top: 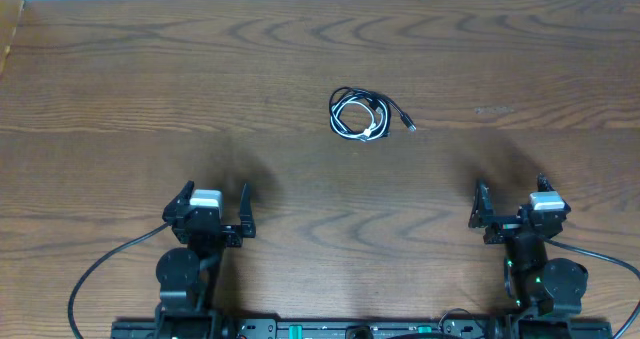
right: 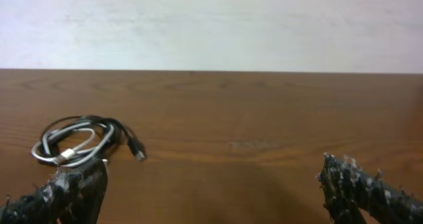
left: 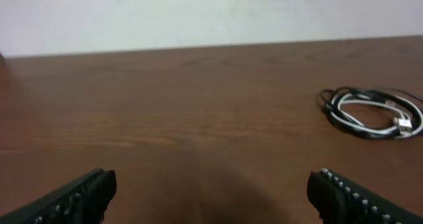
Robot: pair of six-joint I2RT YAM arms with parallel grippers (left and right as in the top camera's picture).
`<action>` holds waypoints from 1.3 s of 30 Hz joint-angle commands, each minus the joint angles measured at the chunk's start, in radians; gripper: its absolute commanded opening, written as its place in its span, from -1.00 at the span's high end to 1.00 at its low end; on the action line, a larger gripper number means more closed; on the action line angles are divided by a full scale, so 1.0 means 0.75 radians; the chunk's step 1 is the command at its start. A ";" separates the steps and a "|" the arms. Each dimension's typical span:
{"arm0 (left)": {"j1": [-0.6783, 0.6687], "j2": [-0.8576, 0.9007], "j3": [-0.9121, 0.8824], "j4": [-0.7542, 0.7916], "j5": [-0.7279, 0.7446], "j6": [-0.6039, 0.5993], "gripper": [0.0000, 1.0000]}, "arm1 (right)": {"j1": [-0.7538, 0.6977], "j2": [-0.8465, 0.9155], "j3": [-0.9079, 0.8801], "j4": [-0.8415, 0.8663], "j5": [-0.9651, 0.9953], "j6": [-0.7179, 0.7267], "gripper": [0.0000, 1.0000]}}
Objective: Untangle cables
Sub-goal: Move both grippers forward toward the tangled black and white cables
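The cables (top: pixel 358 114) lie as one small coiled bundle, a white cord looped together with black ones, on the wooden table at the middle, far from both arms. A black plug end (top: pixel 408 126) sticks out to its right. The bundle shows at the right of the left wrist view (left: pixel 373 112) and at the left of the right wrist view (right: pixel 79 141). My left gripper (top: pixel 213 211) is open and empty near the front edge, left of the bundle. My right gripper (top: pixel 512 207) is open and empty near the front edge, right of it.
The wooden table (top: pixel 150 89) runs to a pale wall at the back. Thick black cords (top: pixel 95 274) trail from the arm bases at the front edge. A light patch (top: pixel 8 39) marks the table's far left edge.
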State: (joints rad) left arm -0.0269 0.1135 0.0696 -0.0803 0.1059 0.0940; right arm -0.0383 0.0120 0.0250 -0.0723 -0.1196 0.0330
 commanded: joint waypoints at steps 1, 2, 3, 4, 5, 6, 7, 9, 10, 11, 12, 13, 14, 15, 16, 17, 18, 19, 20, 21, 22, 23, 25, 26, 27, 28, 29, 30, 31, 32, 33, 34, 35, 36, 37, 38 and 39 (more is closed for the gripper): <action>0.007 0.104 0.136 -0.009 0.024 -0.037 -0.95 | 0.006 0.004 0.075 0.000 -0.112 0.006 -0.98; 0.007 0.138 0.165 -0.023 0.024 -0.037 -0.95 | 0.006 0.012 0.088 -0.002 -0.138 0.006 -0.99; 0.007 0.180 0.203 -0.045 0.024 -0.037 -0.95 | 0.006 0.024 0.107 -0.009 -0.163 0.017 -0.98; 0.007 0.224 0.244 -0.071 0.024 -0.037 -0.95 | 0.006 0.042 0.132 -0.022 -0.170 0.041 -0.99; 0.007 0.270 0.288 -0.101 0.024 -0.037 -0.95 | 0.006 0.062 0.156 -0.037 -0.170 0.062 -0.99; 0.007 0.318 0.336 -0.133 0.025 -0.037 -0.95 | 0.006 0.084 0.182 -0.054 -0.170 0.074 -0.99; 0.007 0.374 0.395 -0.176 0.036 -0.037 -0.96 | 0.006 0.115 0.215 -0.075 -0.181 0.080 -0.99; 0.006 0.479 0.509 -0.239 0.095 -0.037 -0.96 | 0.006 0.173 0.271 -0.101 -0.216 0.079 -0.98; 0.005 0.533 0.567 -0.262 0.140 -0.038 -0.96 | 0.006 0.217 0.306 -0.106 -0.251 0.079 -0.98; 0.004 0.587 0.623 -0.282 0.193 -0.037 -0.95 | 0.006 0.259 0.336 -0.108 -0.280 0.079 -0.98; 0.004 0.642 0.680 -0.305 0.247 -0.038 -0.96 | 0.006 0.306 0.367 -0.107 -0.308 0.079 -0.98; 0.004 0.699 0.736 -0.329 0.297 -0.037 -0.95 | 0.006 0.354 0.399 -0.108 -0.327 0.079 -0.98; 0.004 0.754 0.793 -0.356 0.333 -0.038 -0.96 | 0.006 0.405 0.433 -0.108 -0.345 0.079 -0.99; 0.002 0.817 0.857 -0.392 0.360 -0.038 -0.95 | 0.006 0.465 0.475 -0.109 -0.366 0.079 -0.99; -0.002 0.870 0.911 -0.426 0.365 -0.040 -0.96 | 0.006 0.516 0.511 -0.110 -0.388 0.079 -0.99; -0.011 0.921 0.964 -0.463 0.363 -0.043 -0.96 | 0.006 0.567 0.551 -0.116 -0.412 0.079 -0.98; -0.021 0.971 1.017 -0.500 0.363 -0.043 -0.96 | 0.006 0.617 0.594 -0.130 -0.438 0.079 -0.99; -0.034 1.021 1.068 -0.537 0.363 -0.043 -0.96 | 0.006 0.667 0.639 -0.149 -0.465 0.079 -0.98; -0.051 1.082 1.130 -0.584 0.363 -0.044 -0.96 | 0.006 0.726 0.696 -0.181 -0.491 0.079 -0.99; -0.071 1.144 1.195 -0.635 0.363 -0.052 -0.96 | 0.006 0.784 0.753 -0.219 -0.515 0.079 -0.99; -0.085 1.191 1.243 -0.674 0.363 -0.063 -0.96 | 0.006 0.834 0.802 -0.256 -0.529 0.079 -0.99; -0.102 1.248 1.304 -0.726 0.363 -0.076 -0.96 | 0.006 0.885 0.853 -0.296 -0.541 0.079 -0.98; -0.149 1.377 1.449 -0.843 0.363 -0.084 -0.96 | 0.006 0.987 0.962 -0.394 -0.553 0.079 -0.98; -0.163 1.413 1.490 -0.873 0.363 -0.084 -0.96 | 0.006 1.023 1.005 -0.437 -0.553 0.079 -0.99; -0.189 1.478 1.566 -0.923 0.363 -0.084 -0.96 | 0.006 1.066 1.055 -0.491 -0.553 0.078 -0.99; -0.211 1.530 1.629 -0.962 0.363 -0.084 -0.96 | 0.006 1.111 1.113 -0.548 -0.553 0.078 -0.97; -0.233 1.585 1.694 -1.000 0.363 -0.084 -0.96 | 0.006 1.142 1.154 -0.586 -0.553 0.078 -0.99; -0.255 1.639 1.761 -1.039 0.363 -0.084 -0.96 | 0.006 1.186 1.205 -0.633 -0.553 0.077 -0.98; -0.274 1.694 1.828 -1.079 0.363 -0.084 -0.96 | 0.006 1.221 1.248 -0.670 -0.553 0.074 -0.99; -0.289 1.751 1.895 -1.124 0.363 -0.083 -0.96 | 0.006 1.255 1.288 -0.706 -0.553 0.074 -0.98; -0.305 1.815 1.973 -1.176 0.362 -0.083 -0.96 | 0.006 1.291 1.332 -0.745 -0.554 0.074 -0.99; -0.314 1.869 2.034 -1.217 0.362 -0.083 -0.96 | 0.006 1.319 1.365 -0.777 -0.554 0.074 -0.98; -0.322 1.918 2.085 -1.240 0.363 -0.083 -0.96 | 0.006 1.345 1.395 -0.805 -0.559 0.074 -0.99; -0.330 1.958 2.119 -1.242 0.363 -0.082 -0.95 | 0.006 1.368 1.419 -0.825 -0.575 0.074 -0.99; -0.338 1.992 2.140 -1.226 0.362 -0.081 -0.96 | 0.006 1.388 1.435 -0.831 -0.600 0.074 -0.99; -0.346 2.020 2.144 -1.194 0.362 -0.071 -0.96 | 0.006 1.404 1.439 -0.821 -0.622 0.074 -0.99; -0.350 2.042 2.144 -1.178 0.357 -0.071 -0.96 | 0.006 1.416 1.439 -0.816 -0.623 0.074 -0.99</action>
State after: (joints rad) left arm -0.2790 1.6028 1.6520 -0.9680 0.3687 0.0410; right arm -0.0383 1.0512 1.0779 -0.6827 -0.5419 0.0910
